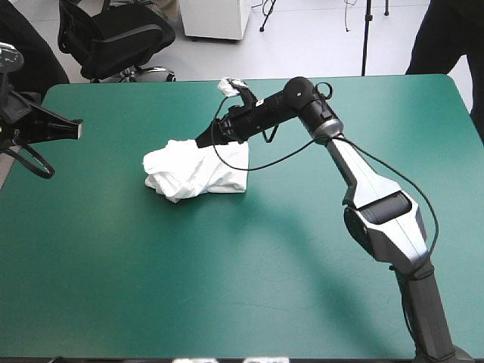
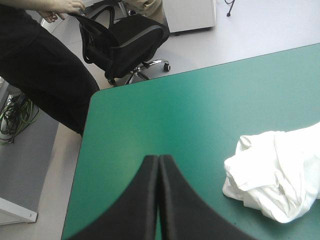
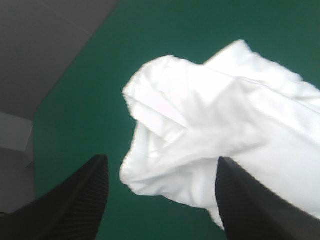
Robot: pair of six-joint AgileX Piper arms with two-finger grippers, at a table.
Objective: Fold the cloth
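The white T-shirt (image 1: 195, 170) lies as a crumpled bundle on the teal-green cover, left of the table's middle. My right gripper (image 1: 206, 141) hangs over the bundle's far edge, pointing toward the table's left side. In the right wrist view its black fingers (image 3: 87, 192) stand wide apart, open, with the T-shirt (image 3: 210, 135) just ahead and between them. My left gripper (image 1: 76, 130) is raised near the table's left edge, well away from the shirt. Its fingers (image 2: 159, 200) meet in one pointed arch, shut and empty; the T-shirt (image 2: 277, 175) lies ahead, off to one side.
The table's left edge and far left corner (image 2: 97, 95) lie close ahead of my left gripper. A black office chair (image 1: 113, 38) stands beyond the far edge. Bare teal-green cover (image 1: 227, 272) stretches across the near half of the table.
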